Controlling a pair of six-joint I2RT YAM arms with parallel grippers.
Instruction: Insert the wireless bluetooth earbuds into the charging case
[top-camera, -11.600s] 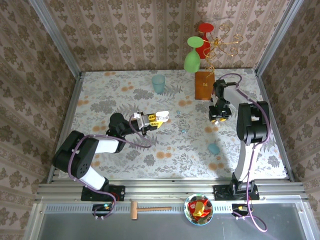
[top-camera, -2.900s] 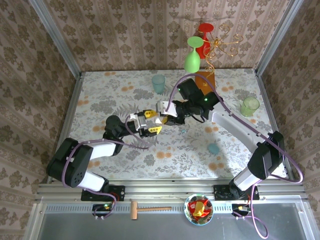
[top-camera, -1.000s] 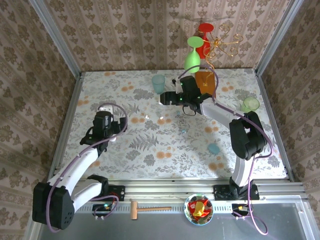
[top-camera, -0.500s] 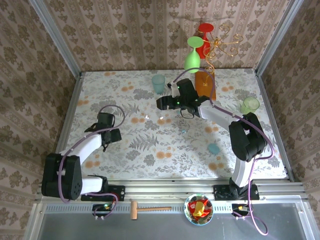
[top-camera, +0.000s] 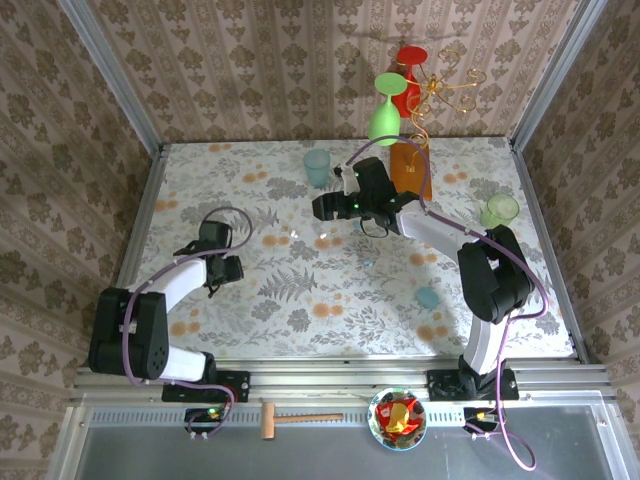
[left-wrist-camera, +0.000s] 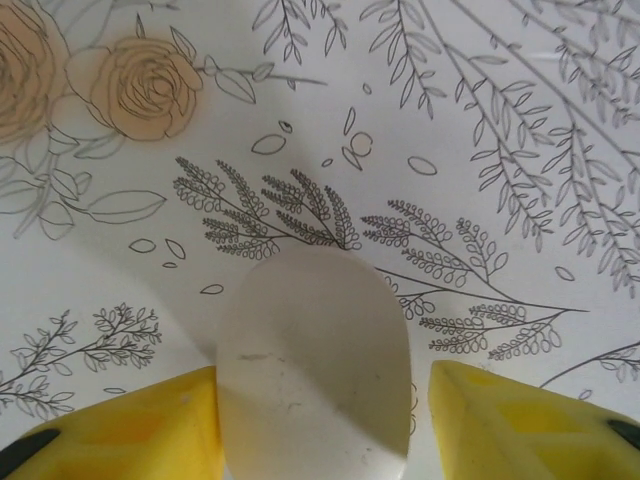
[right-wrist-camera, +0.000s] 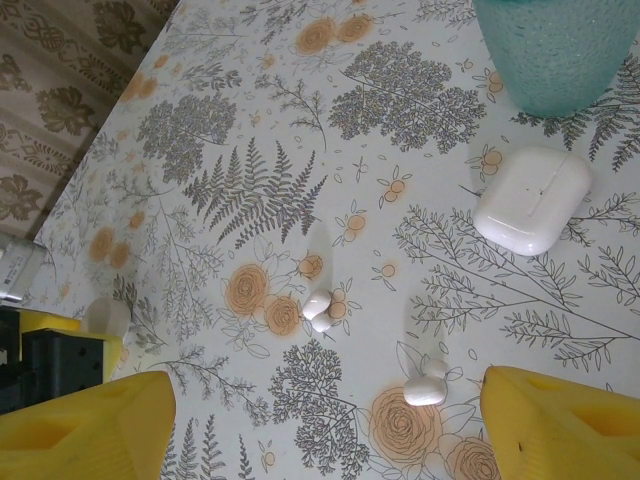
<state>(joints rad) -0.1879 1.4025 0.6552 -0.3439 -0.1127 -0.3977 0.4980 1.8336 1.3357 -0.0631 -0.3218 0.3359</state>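
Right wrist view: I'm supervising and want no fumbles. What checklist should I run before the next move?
1. Charging case lid open: not ok, it looks closed.
2. Earbuds free to pick: ok, two lie loose on the table, apart.
3. Right pincer open and empty: ok.
4. Left pincer gripping the white oval object: cannot tell; it straddles the object.
5. Teal cup clear of the case: ok, a gap shows.

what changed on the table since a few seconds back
The left arm drew back from the middle to the left side, and the left claw now sits around a white oval piece; whether it is gripped is unclear. The right arm swung from the right side across to beside the teal cup, right claw open. The teal cup stayed put.
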